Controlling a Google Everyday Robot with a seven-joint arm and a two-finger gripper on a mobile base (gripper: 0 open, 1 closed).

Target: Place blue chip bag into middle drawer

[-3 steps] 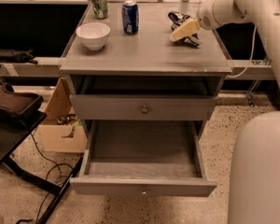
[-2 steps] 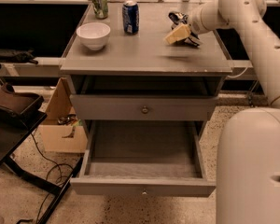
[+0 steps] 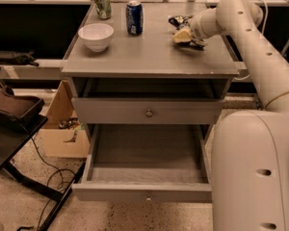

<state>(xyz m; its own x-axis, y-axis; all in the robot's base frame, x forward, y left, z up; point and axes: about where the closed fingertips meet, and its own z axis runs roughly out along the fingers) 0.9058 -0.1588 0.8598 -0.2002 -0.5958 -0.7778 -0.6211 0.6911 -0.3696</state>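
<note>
The blue chip bag (image 3: 177, 20) lies crumpled and dark at the back right of the cabinet top. My gripper (image 3: 183, 35) reaches in from the right and sits low on the bag's front part, covering much of it. The middle drawer (image 3: 143, 192) is the lowest one; it is pulled fully open and its grey inside looks bare. The drawer above it (image 3: 147, 111) is shut.
A white bowl (image 3: 96, 35), a blue soda can (image 3: 134, 17) and a green can (image 3: 102, 3) stand on the cabinet top (image 3: 149, 57). A cardboard box (image 3: 62, 129) and a black stand (image 3: 14, 117) with cables sit at the left. My white arm and base (image 3: 253, 167) fill the right.
My gripper has moved a little left and down onto the bag. The arm has swung further into view on the right. The drawers have not moved.
</note>
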